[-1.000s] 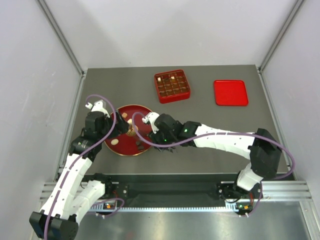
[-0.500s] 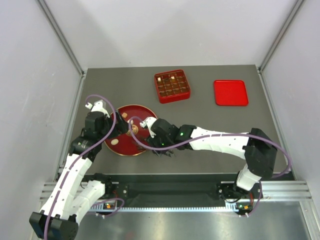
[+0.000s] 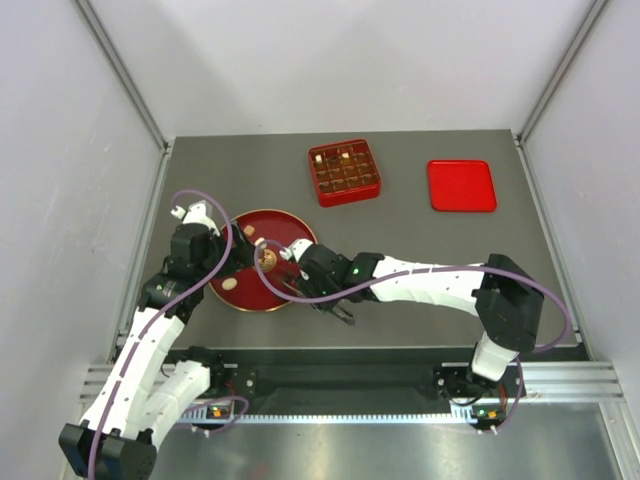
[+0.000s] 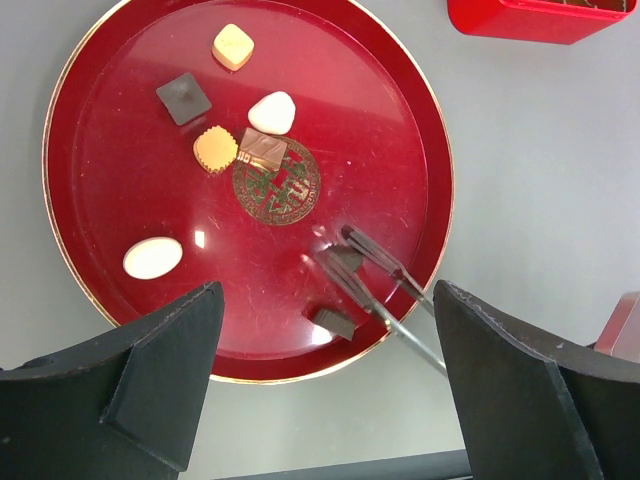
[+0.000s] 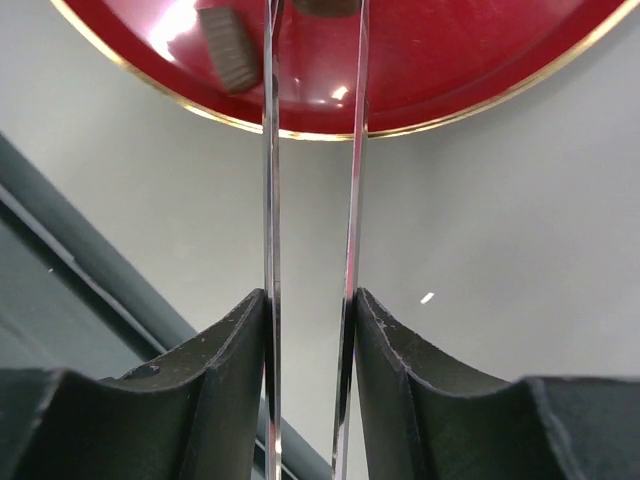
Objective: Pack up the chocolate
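Note:
Several chocolate pieces lie on the round red plate (image 4: 440, 190): a tan square (image 4: 232, 46), a dark square (image 4: 183, 99), two white ovals (image 4: 272, 112) (image 4: 152, 258), a brown block (image 4: 262, 150) and a dark block (image 4: 334, 322). My right gripper (image 5: 310, 300) is shut on metal tweezers (image 5: 270, 200). The tweezers' tines (image 4: 385, 290) stand either side of another dark piece (image 4: 347, 258) near the plate's near-right rim. Whether the tines pinch it, I cannot tell. My left gripper (image 4: 328, 290) hovers open above the plate's left part, holding nothing.
A red compartment box (image 3: 345, 198) with a few pieces in its far cells stands at the back centre. A flat red lid (image 3: 461, 185) lies to its right. A golden scalloped sweet (image 4: 215, 149) sits on the plate. The table's dark front rail runs just below the plate.
The right arm has lowered, bringing the tweezers' tips down over the plate's near-right part. Its jaws have squeezed slightly narrower. The left arm has not moved.

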Robot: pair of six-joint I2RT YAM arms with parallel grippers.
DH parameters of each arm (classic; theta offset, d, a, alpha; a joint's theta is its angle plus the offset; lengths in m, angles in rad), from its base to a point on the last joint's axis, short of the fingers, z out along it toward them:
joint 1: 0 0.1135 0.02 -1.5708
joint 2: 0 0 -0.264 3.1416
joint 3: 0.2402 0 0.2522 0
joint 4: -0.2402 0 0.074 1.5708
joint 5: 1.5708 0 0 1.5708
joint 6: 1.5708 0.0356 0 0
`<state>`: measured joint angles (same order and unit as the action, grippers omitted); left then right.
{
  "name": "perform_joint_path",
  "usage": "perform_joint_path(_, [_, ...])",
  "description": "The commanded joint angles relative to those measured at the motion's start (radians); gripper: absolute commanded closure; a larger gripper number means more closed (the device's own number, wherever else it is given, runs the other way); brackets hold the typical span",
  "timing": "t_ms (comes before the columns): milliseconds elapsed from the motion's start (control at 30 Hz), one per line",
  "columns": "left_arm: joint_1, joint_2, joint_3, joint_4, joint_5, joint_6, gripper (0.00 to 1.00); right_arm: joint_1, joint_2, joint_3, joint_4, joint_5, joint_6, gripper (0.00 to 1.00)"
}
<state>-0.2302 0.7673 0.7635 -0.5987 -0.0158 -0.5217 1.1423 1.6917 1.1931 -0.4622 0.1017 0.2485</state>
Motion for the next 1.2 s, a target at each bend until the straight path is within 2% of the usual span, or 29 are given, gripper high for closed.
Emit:
perform_joint_path(0, [-0.003,-0.014,-0.006,0.03,0.004,0.003,0.09,-0.029,-0.024,0.046,-0.003,0.041,0.017,0.63])
perform_joint_path(300, [-0.003,-0.016,-0.006,0.03,0.0,0.003,0.09,-0.11,0.017,0.085,0.004,0.039,-0.018,0.64])
perform_joint_path(467, [-0.003,-0.014,-0.006,0.028,0.0,0.003,0.09,-0.127,0.007,0.085,0.004,0.02,-0.026,0.56])
perform_joint_path(767, [-0.003,-0.014,-0.006,0.028,0.002,0.002,0.09,-0.127,-0.046,0.023,-0.009,0.009,-0.015,0.53])
perform_joint_path(1033, [-0.003,-0.014,-0.007,0.03,0.002,0.003,0.09,-0.128,-0.052,0.008,-0.01,0.001,0.0,0.57])
perform_joint_path(1167, [-0.003,-0.016,-0.007,0.03,0.0,0.002,0.09,-0.127,-0.056,0.017,-0.013,0.003,0.0,0.62])
